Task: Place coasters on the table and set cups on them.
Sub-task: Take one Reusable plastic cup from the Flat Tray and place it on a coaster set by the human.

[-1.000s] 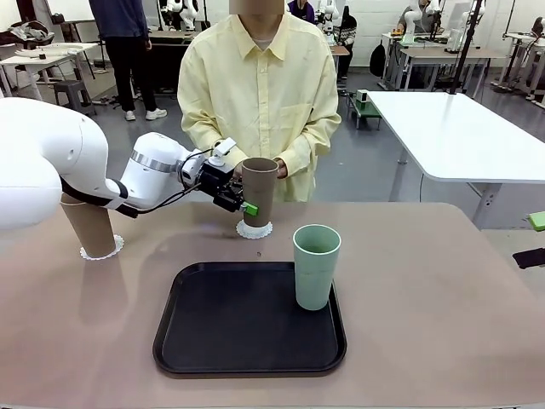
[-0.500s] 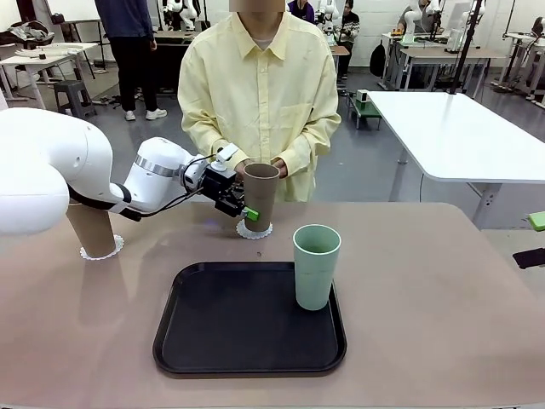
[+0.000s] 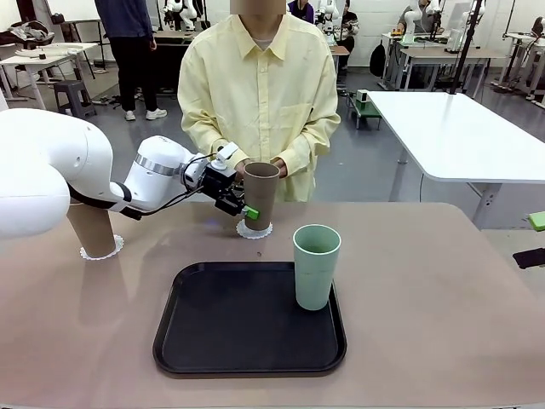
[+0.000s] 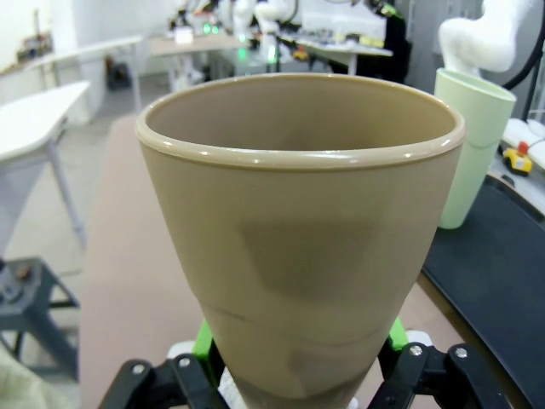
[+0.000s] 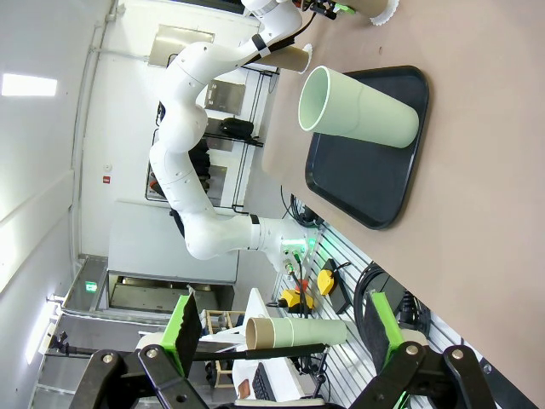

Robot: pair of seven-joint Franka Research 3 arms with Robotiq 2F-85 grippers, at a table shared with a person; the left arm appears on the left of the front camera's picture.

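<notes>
At the coaster, left gripper clamps brown cup.

A grey floor stretches to a white wall, with a large white table at right, a grey stool beside pale desks far left, and workbenches behind.

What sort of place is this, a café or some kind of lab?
Probably a robotics lab: a white robot arm's left hand holds a tall brown matte tumbler at a wide beige-pink tabletop, with plain white worktables behind.
</notes>
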